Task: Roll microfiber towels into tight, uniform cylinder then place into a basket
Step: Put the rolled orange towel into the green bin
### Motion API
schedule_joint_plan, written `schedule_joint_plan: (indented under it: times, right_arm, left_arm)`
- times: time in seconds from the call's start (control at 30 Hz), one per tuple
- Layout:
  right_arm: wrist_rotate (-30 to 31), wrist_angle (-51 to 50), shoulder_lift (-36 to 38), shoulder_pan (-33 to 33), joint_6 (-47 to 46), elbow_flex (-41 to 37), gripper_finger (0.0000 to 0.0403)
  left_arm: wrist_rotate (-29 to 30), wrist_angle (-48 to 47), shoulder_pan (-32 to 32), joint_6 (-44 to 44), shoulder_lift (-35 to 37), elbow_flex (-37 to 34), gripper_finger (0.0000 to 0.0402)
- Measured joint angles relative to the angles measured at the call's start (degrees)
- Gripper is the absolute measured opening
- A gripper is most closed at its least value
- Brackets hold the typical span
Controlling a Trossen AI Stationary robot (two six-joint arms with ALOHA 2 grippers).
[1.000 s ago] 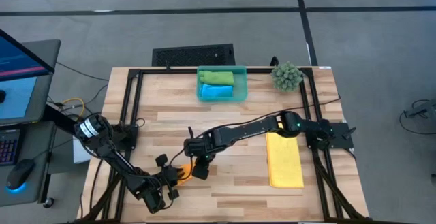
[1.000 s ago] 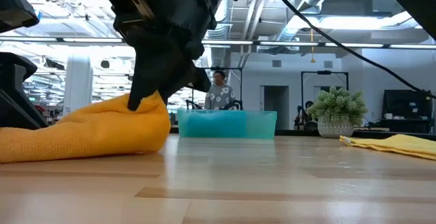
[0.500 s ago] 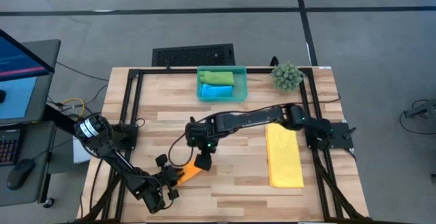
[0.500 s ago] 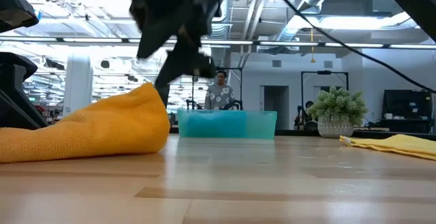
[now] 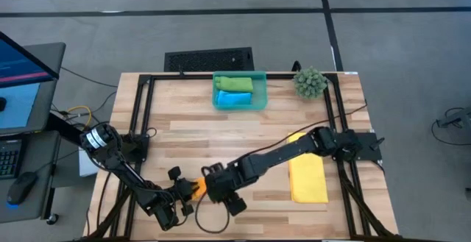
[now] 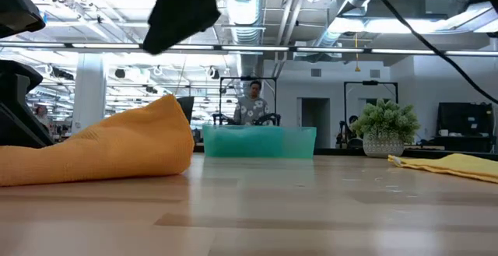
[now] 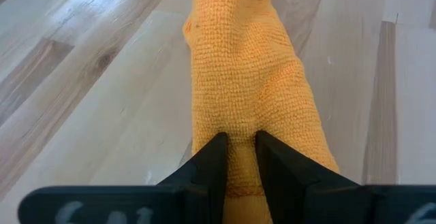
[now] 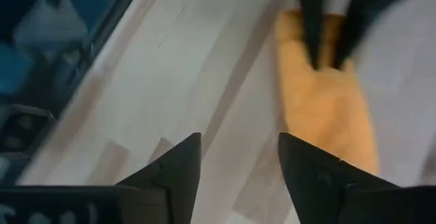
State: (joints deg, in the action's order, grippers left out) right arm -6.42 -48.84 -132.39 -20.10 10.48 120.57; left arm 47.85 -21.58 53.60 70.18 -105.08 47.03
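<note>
Two rolled towels, green (image 5: 235, 84) and blue (image 5: 232, 99), lie in the basket (image 5: 260, 89). The left gripper (image 7: 238, 157) pinches the orange towel (image 7: 245, 81) at the table's near edge. The right gripper (image 8: 238, 157) hovers spread and empty; it probably clears the cloth. The high and low views show the yellow towel (image 5: 307, 172) flat.

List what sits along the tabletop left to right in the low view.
orange towel → basket → plant ball → yellow towel
</note>
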Motion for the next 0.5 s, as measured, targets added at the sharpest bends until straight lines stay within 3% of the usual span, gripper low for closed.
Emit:
schedule_joint_plan:
  times: [0.13,0.33,0.5]
  right_arm:
    - [1.57,6.07,-0.81,-0.53,6.58,0.11,0.0201]
    - [2.43,7.44,-1.00,0.28,7.57,0.11,0.0190]
    - [2.49,7.32,-1.00,0.37,9.92,0.11,0.0212]
  left_arm:
    - [-0.02,-0.04,-0.02,1.44,0.00,0.00,0.0077]
    - [-0.13,-0.26,-0.02,1.13,0.00,0.00,0.0077]
    - [-0.21,-0.31,-0.04,1.00,0.00,0.00,0.0077]
